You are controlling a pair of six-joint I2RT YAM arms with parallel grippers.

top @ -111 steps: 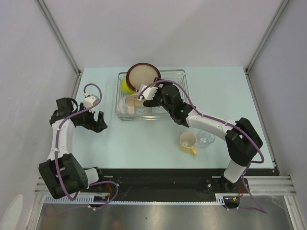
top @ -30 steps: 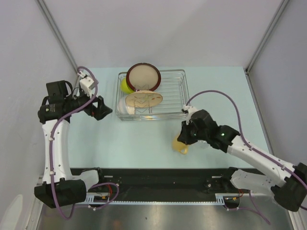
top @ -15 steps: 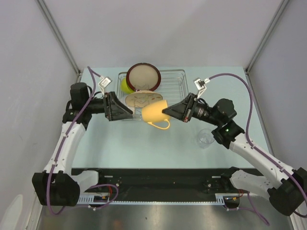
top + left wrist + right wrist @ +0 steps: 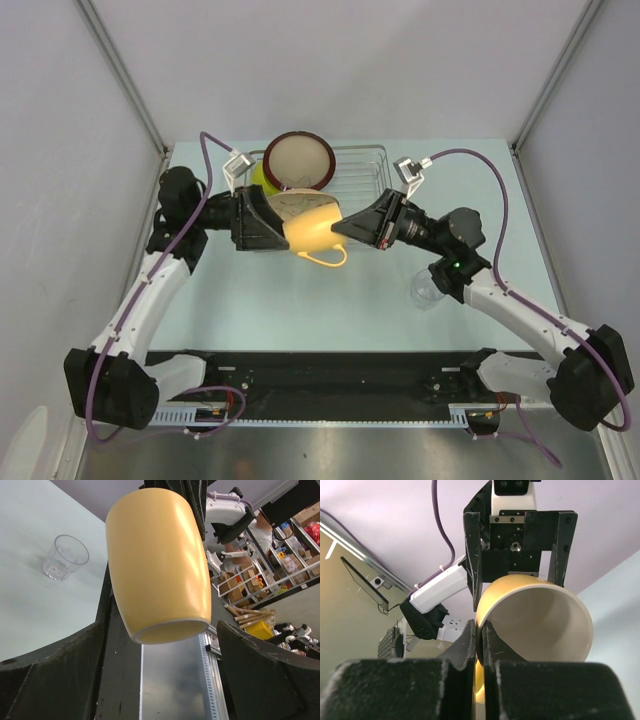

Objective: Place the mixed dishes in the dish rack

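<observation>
My right gripper (image 4: 338, 231) is shut on the rim of the pale yellow mug (image 4: 313, 228), which lies on its side in the air in front of the dish rack (image 4: 366, 170). In the right wrist view the fingertips (image 4: 472, 635) pinch the mug's wall (image 4: 535, 615). My left gripper (image 4: 283, 233) is open at the mug's base. In the left wrist view its fingers (image 4: 50, 680) stand wide on either side of the mug (image 4: 157, 565), not touching it. The rack holds a dark-red-rimmed plate (image 4: 298, 160), a lime-green bowl (image 4: 261, 179) and a leafy plate (image 4: 288, 204).
A small clear glass (image 4: 430, 289) stands upright on the pale table (image 4: 250, 300) to the right of the mug, also seen in the left wrist view (image 4: 65, 556). Grey walls enclose the table on three sides. A black rail runs along the near edge.
</observation>
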